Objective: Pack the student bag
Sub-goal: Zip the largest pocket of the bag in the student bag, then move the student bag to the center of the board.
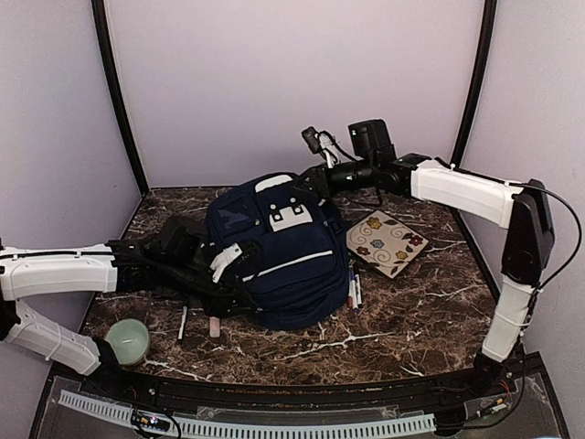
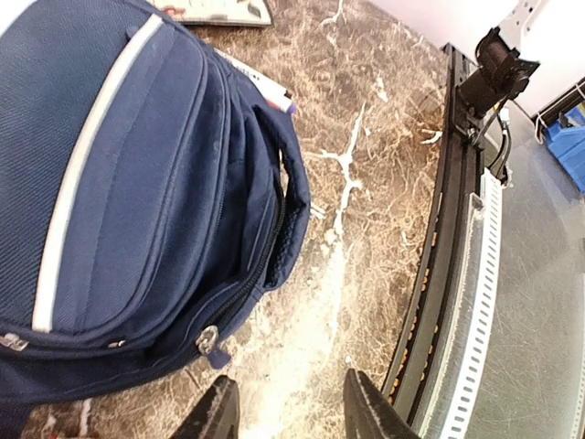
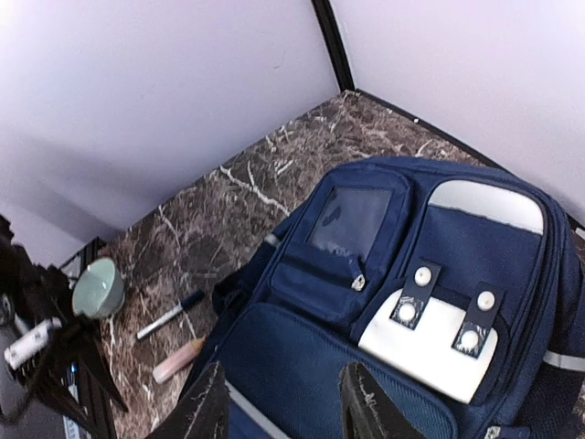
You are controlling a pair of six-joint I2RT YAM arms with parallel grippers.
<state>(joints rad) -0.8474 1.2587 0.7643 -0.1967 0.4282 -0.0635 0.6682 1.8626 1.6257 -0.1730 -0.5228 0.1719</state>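
The surface [image 1: 402,320] is dark brown marble with white veins, enclosed by pale lavender walls [image 1: 292,82] that meet at black corner posts [image 1: 119,101]. The student bag [image 1: 279,256] lies flat on it near the middle, front pocket and white snap patch facing up, zippers shut as far as the views show.

On the bag's right side a floral-patterned card [image 1: 388,242] lies flat, and a couple of pens [image 1: 354,291] rest against the bag's edge. Near the bag's lower left corner lie a slim marker [image 1: 183,322] and a short pinkish stick [image 1: 214,326], with a pale green bowl [image 1: 128,338] further out that way. A white perforated strip [image 1: 274,425] runs along the edge nearest the arm bases, below the bag.

The left gripper [image 2: 291,382] hangs low beside the bag's bottom corner, jaws apart over bare marble and holding nothing. The right gripper [image 3: 283,370] hovers above the bag's front panel, jaws likewise released and empty.
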